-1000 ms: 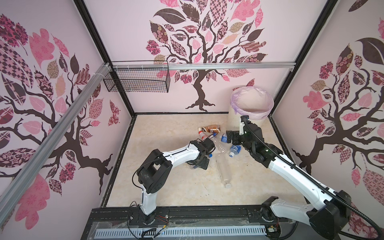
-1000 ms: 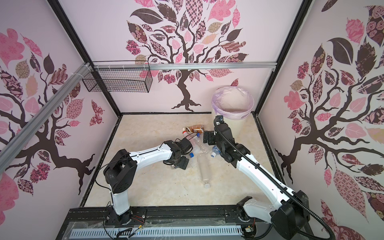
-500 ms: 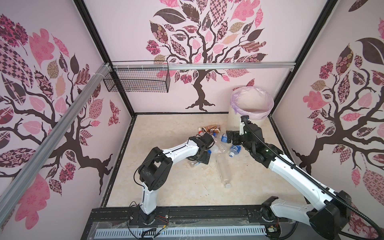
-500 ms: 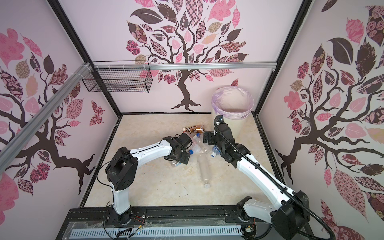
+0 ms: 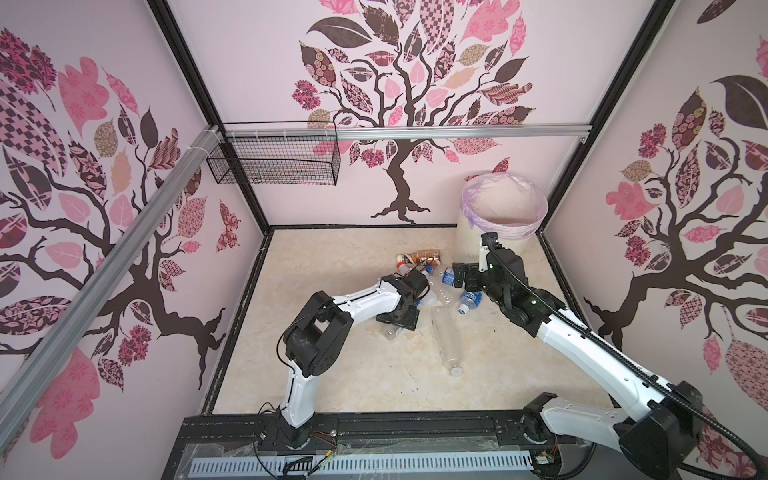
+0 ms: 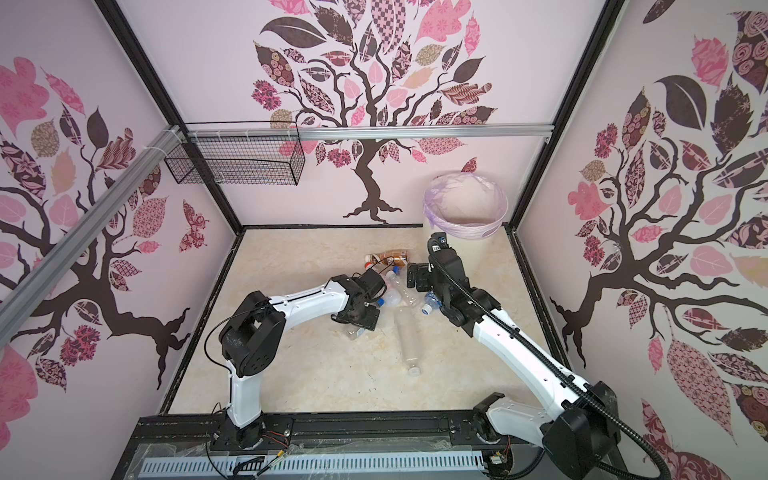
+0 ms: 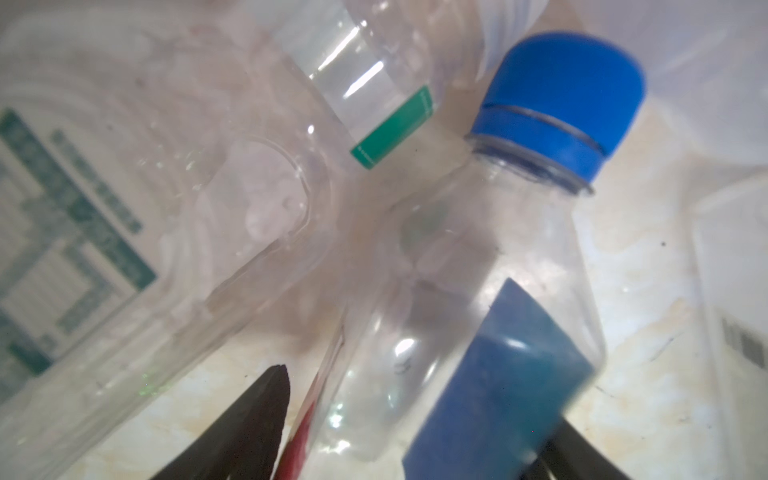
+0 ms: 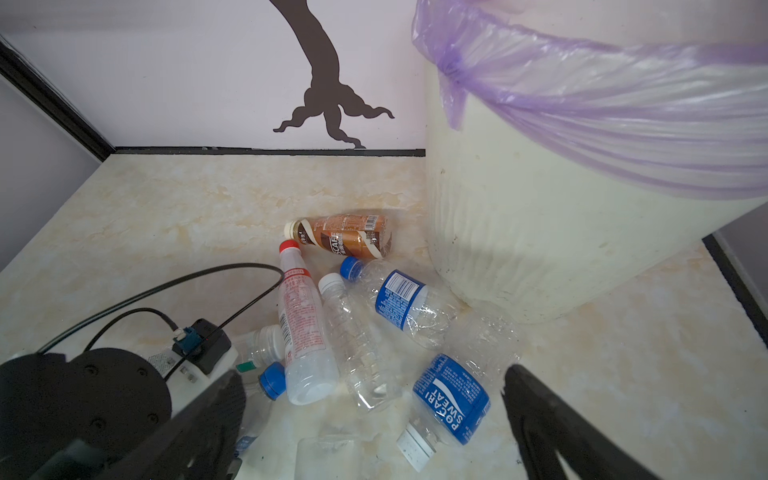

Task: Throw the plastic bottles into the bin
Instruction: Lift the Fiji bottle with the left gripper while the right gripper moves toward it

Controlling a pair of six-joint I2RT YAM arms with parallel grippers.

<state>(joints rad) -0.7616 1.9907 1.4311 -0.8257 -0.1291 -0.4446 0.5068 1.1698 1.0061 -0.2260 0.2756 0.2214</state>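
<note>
Several plastic bottles lie in a heap in front of the bin (image 5: 469, 245) (image 6: 465, 230) (image 8: 540, 232), which is cream with a lilac bag. My left gripper (image 5: 399, 322) (image 7: 415, 399) is low over the heap's near edge. Its jaws are open around a clear blue-capped bottle (image 7: 478, 291), with a thin gap at one finger (image 7: 257, 415). My right gripper (image 5: 461, 276) (image 8: 374, 374) hangs open above a blue-labelled bottle (image 8: 451, 399) (image 5: 469, 300). A brown bottle (image 5: 424, 257) (image 8: 345, 235) lies at the back. A long clear bottle (image 5: 444, 345) (image 6: 407, 340) lies apart, nearer the front.
A black wire basket (image 5: 274, 162) hangs from the rail at the back left. Walls close the floor on three sides, and the bin fills the back right corner. The left wrist's cable (image 8: 166, 291) loops over the floor beside the heap.
The left arm's elbow has swung slightly right, and its gripper has settled a little nearer the back over the heap. The right arm has not moved.
</note>
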